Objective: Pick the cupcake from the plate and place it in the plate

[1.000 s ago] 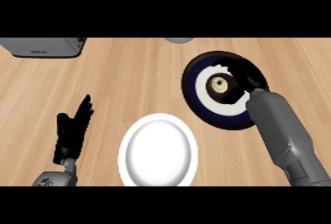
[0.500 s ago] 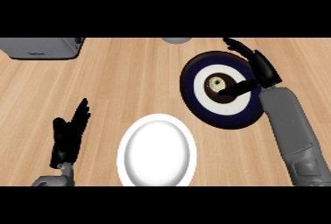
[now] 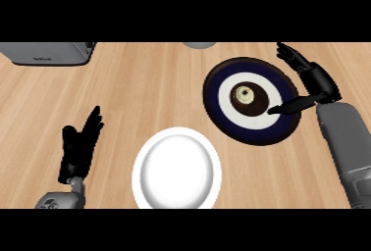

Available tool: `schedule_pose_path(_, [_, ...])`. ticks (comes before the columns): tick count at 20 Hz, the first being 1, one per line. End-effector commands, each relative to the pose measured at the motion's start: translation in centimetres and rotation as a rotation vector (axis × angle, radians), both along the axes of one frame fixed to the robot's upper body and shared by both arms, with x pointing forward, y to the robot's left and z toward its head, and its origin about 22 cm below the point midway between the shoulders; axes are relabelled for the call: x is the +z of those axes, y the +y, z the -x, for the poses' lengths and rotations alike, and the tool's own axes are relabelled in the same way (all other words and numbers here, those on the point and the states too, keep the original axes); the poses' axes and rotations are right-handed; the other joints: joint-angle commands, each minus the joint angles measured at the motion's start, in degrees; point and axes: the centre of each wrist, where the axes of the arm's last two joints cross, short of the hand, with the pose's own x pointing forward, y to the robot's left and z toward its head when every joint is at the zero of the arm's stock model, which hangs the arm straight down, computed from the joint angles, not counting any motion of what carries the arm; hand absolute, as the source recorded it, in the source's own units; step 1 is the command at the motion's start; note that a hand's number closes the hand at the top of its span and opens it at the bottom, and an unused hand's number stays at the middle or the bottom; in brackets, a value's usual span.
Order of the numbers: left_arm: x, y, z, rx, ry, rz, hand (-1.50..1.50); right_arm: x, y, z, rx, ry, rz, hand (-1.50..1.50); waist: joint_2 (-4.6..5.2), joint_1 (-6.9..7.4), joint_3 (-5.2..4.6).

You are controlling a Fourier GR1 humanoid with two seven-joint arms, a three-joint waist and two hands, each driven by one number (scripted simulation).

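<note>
Item 1, cupcake [image 3: 246, 96]: dark, with a pale top, sitting at the centre of the dark blue plate [image 3: 221, 112], on its white inner ring, at the right of the counter. Not lifted; it rests on the plate.

Item 2, right hand [image 3: 313, 78]: at the right rim of the blue plate, fingers spread and pointing to the far side, thumb [image 3: 288, 106] stretched left over the plate's white ring with its tip just beside the cupcake. The hand is wide open and holds nothing. I cannot tell whether the thumb tip touches the cake.

Item 3, white plate [image 3: 176, 169]: near centre, just left of and nearer than the blue plate; I take this as the place the cake was taken from.

Item 4, left hand [image 3: 78, 147]: near left, fingers straight and upward, resting, holding nothing.

Item 5, grey appliance [image 3: 49, 53]: far left corner. A grey round object [image 3: 198, 44] shows at the far edge, too cut off to name.

Step in hand, by my reading: drawing the hand back from the cupcake; it is set down on the blue plate. Next I need only keep the hand clear and leave the cupcake on the blue plate.
</note>
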Motion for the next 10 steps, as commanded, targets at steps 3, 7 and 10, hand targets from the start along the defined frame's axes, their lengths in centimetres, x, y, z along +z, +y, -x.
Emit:
schedule_pose_path(3, [-1.5,0.9,1.7,-0.004,0.006,-0.006,0.0,-1.6,-0.5,0.4,0.053,-0.035,-0.011,-1.5,0.04,0.27,0.0])
schedule_pose_path(7, [0.5,0.2,-1.1,0.008,-0.001,-0.011,0.0,-2.2,1.8,0.4,0.026,-0.045,-0.014,-1.5,-0.1,-0.21,-0.02])
schedule_pose_path(10, [-0.6,-1.8,0.5,-0.007,-0.001,0.001,0.0,-2.8,0.5,0.6,0.007,-0.048,0.035,-1.5,0.06,0.22,0.01])
